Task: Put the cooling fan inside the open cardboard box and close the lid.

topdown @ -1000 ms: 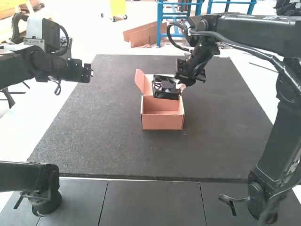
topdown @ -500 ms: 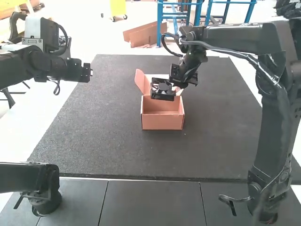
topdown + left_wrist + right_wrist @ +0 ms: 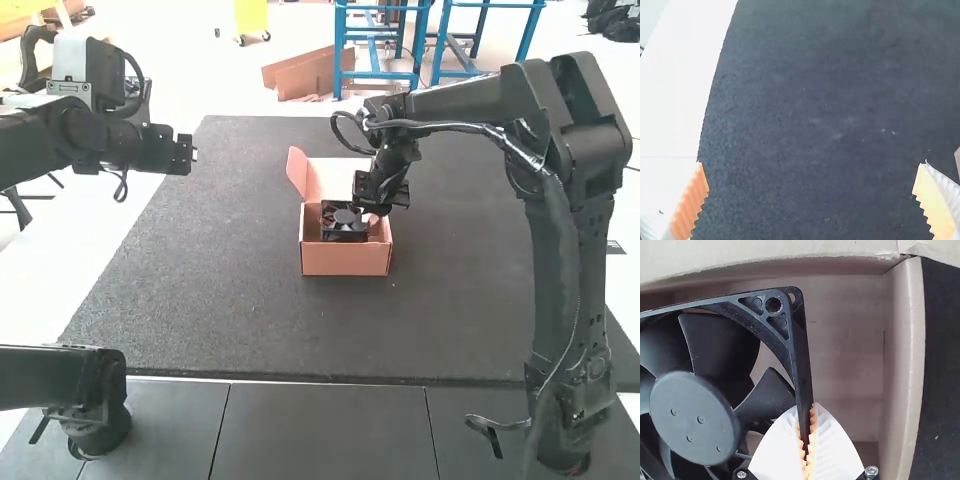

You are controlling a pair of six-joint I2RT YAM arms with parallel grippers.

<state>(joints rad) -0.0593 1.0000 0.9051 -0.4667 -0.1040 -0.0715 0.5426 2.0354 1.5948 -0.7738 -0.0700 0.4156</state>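
The black cooling fan sits tilted inside the open cardboard box at the middle of the mat, with the lid standing up at the box's back left. My right gripper is shut on the fan's frame edge; in the right wrist view the fan is pinched between my white fingers, with the box wall beside it. My left gripper hovers open over the mat's left edge, far from the box, its orange pads wide apart over bare mat.
The dark mat covers the table with free room all around the box. Flat cardboard pieces lie on the floor beyond the mat's far edge.
My right gripper has carried the fan down and leftward from above the box's back rim into the box. The left arm has not moved.
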